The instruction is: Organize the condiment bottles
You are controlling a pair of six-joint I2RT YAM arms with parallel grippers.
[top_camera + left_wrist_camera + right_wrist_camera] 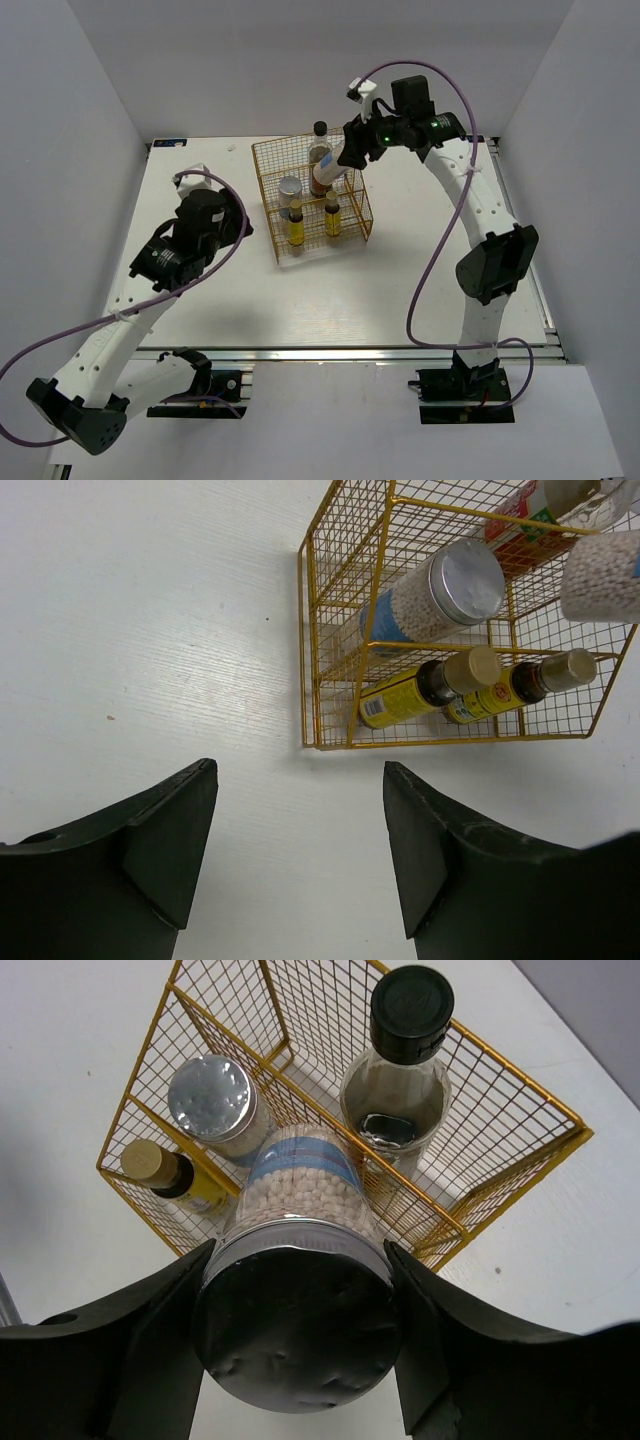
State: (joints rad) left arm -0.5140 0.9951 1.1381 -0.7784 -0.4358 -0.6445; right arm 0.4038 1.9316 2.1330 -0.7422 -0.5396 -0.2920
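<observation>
My right gripper [345, 150] [298, 1250] is shut on a white bead-filled bottle [326, 174] [300, 1185] with a grey lid, holding it tilted over the gold wire rack [352, 215] [520, 1175]. In the rack stand a dark brown black-capped bottle [320, 140] [400, 1090], another white grey-lidded bottle [290, 187] [212, 1100] and two amber-yellow bottles [296, 225] [332, 218]. The left wrist view shows the amber pair [420, 688] [520, 685] and the white bottle [440, 590]. My left gripper [238, 222] [300, 770] is open and empty, left of the rack.
The white table [330, 300] is walled by white panels at left, right and back. The rack [305, 630] stands at the table's middle back. The right arm [490, 260] arches over the table's right side.
</observation>
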